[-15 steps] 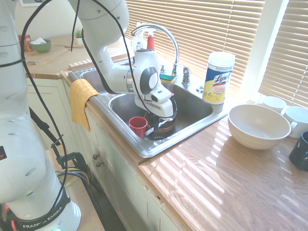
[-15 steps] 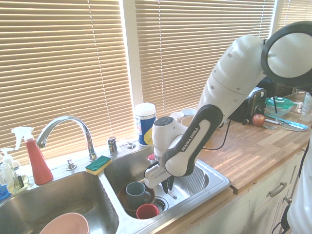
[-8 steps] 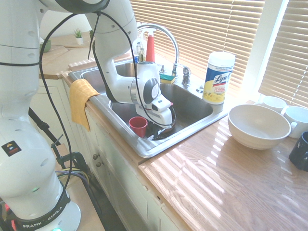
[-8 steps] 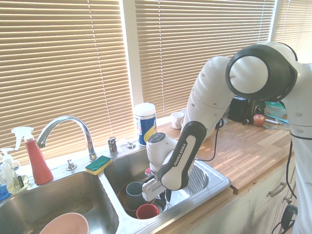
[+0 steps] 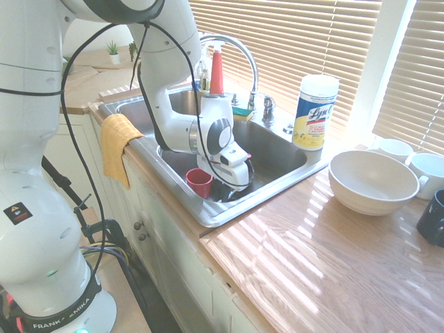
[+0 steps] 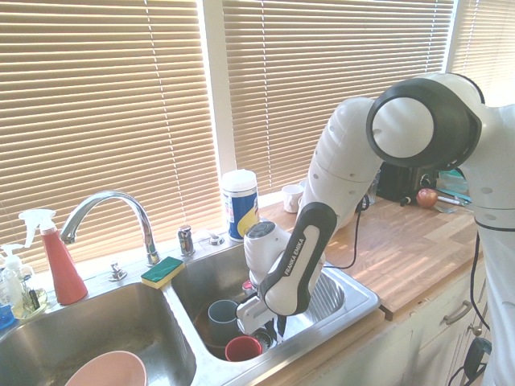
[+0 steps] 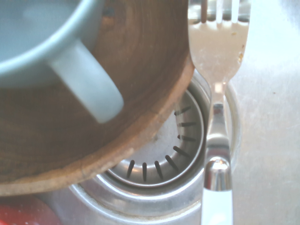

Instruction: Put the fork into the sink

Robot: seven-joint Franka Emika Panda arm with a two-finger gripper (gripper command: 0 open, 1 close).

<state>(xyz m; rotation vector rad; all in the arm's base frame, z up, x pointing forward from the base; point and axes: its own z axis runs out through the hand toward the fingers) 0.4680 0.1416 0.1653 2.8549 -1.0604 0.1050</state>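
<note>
Wrist view shows you the fork (image 7: 216,93) hanging over the drain strainer (image 7: 173,154) beside the wooden bowl (image 7: 117,117), so with the gripper (image 6: 278,323) clamped on it low inside the sink (image 6: 358,301), only letting go remains.

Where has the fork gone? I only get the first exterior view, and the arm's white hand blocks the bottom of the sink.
Observer: The wrist view shows the fork low in the sink, its neck crossing the drain strainer rim.
Operator: Anything beside it?
Observer: A brown wooden bowl close by the tines, with a pale blue mug inside.
Operator: Is it being held?
Observer: The gripper is shut, and the fork is in it.
</note>
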